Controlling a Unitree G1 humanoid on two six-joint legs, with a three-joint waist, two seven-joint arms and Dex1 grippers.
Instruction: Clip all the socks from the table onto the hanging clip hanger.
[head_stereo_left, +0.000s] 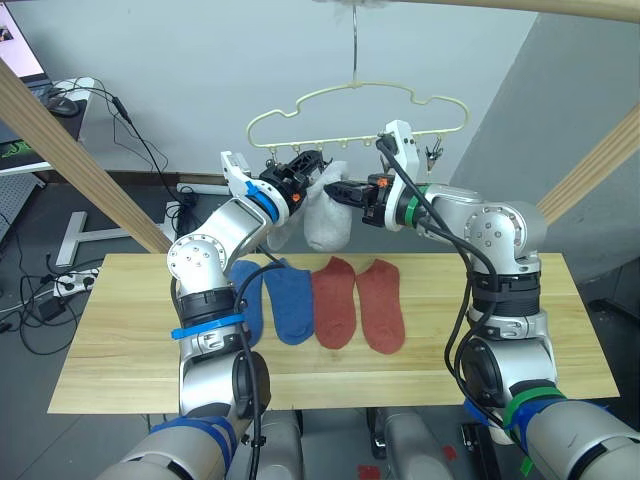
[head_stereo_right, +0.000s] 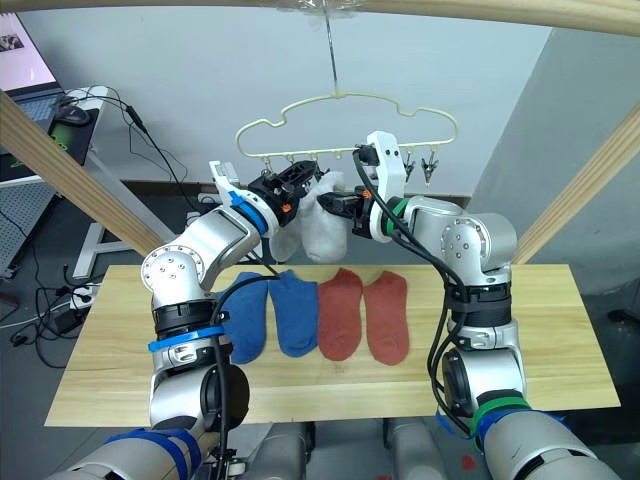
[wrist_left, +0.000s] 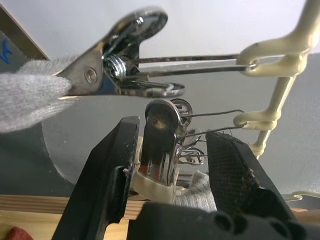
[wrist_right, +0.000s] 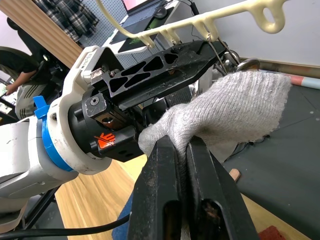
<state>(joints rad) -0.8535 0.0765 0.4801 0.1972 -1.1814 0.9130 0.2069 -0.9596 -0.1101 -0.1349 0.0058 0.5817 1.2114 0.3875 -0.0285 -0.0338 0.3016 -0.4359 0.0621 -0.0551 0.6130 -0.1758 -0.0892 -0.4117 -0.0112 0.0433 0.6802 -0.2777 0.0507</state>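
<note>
The right pincer (head_stereo_right: 335, 203) pinches a grey sock (head_stereo_right: 322, 232) up at the clip hanger (head_stereo_right: 345, 125). The left pincer (wrist_left: 172, 150) straddles a clip (wrist_left: 161, 142), fingers apart; it has let the clip close on the cuff.

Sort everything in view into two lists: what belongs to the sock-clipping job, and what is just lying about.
Job: clip hanger; two grey socks at its clips; two blue socks and two red socks on the table; left gripper; right gripper.

Lying about: wooden poles; floor cables; monitor.

Pale grey wall (head_stereo_left: 200, 60), dark floor (head_stereo_left: 110, 215) with cables (head_stereo_left: 30, 290), slanted wooden poles (head_stereo_left: 70, 160), monitor (head_stereo_left: 20, 45)
</note>
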